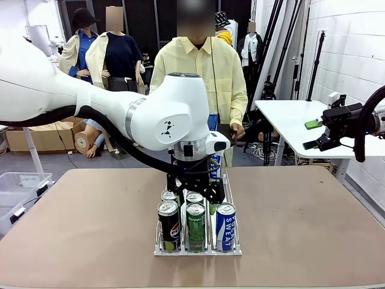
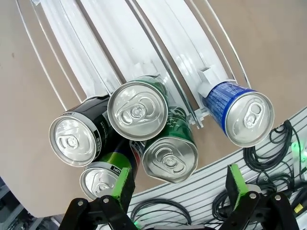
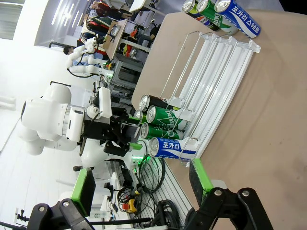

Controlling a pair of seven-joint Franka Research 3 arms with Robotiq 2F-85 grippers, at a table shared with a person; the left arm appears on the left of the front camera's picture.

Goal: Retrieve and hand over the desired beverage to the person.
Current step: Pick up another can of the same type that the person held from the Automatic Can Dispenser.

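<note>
Right now the left fingers [image 2: 123,186] hang released and empty above the cans [image 1: 195,224]. These stand packed at the front of a rack [image 1: 198,252], midway along the surface's [image 1: 90,211] near edge. The right fingers [image 3: 84,189], also released, sit beyond its right edge. Sealed cans are likely stiff, weighty and slick, so pinching across the upper wall seems best.

I read "SWEAT" on the blue can [image 1: 225,227] and a Pepsi logo on the black can [image 1: 169,224], both below the left claw [image 1: 198,191]. Ahead of the right claw [image 3: 141,182], the far blue can [image 3: 238,18] read "포카리스웨트".
</note>
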